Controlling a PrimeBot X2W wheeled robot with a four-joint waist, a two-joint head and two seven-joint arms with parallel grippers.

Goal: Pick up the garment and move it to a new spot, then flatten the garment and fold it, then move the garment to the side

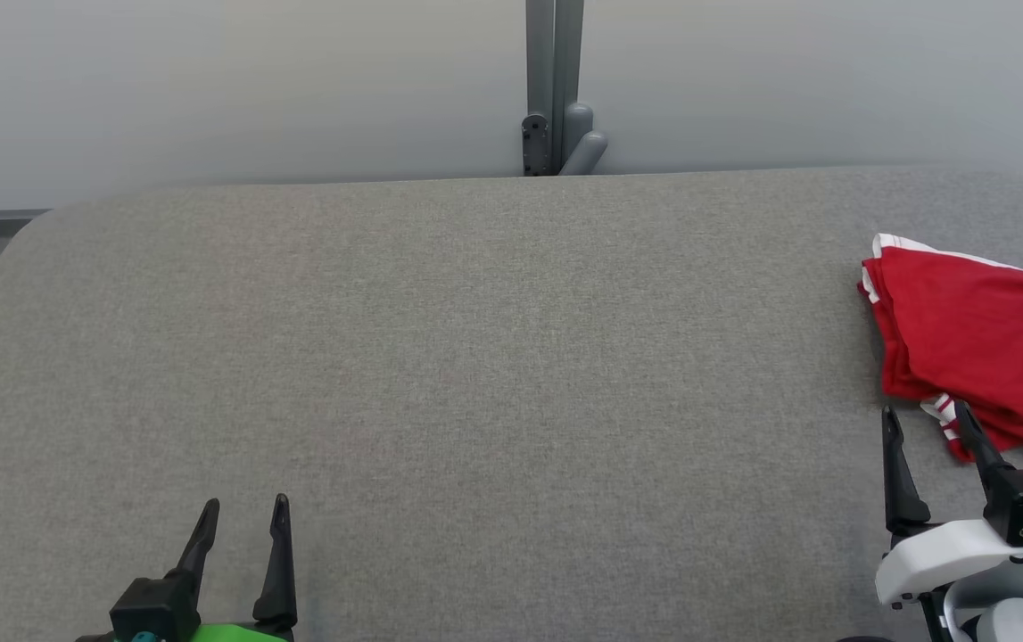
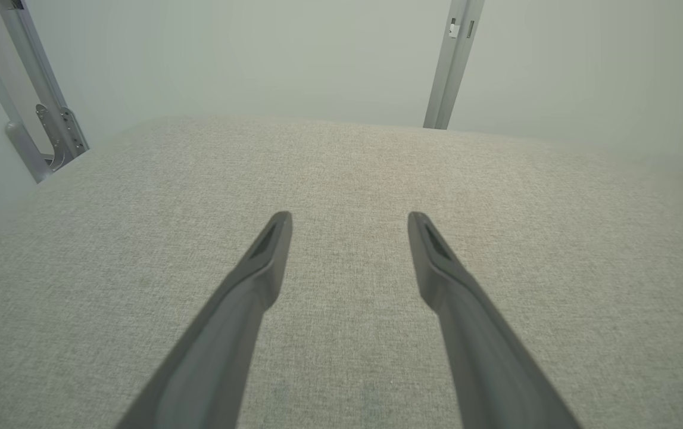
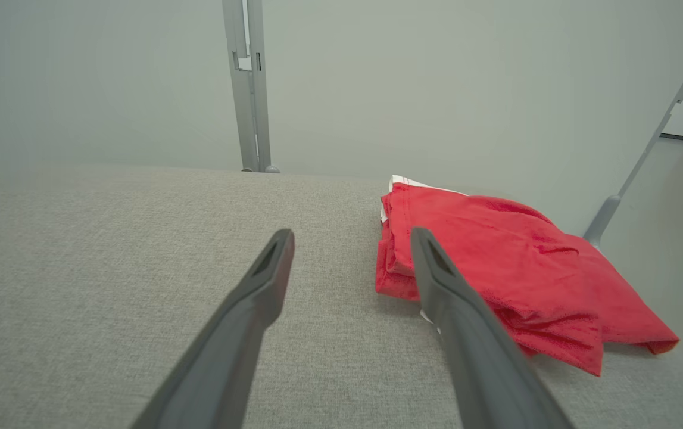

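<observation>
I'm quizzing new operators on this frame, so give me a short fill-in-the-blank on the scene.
The garment is ____ with white trim.
It lies on the robot's ____ side of the table.
The left gripper and the right gripper both stand ____, holding nothing.
Missing: red; right; open.

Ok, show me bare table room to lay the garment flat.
The grey table is bare from its left edge across the middle, between the left gripper in front and the grey post behind. Crowded at the right edge: the red garment lies folded, the right gripper just before it.
</observation>
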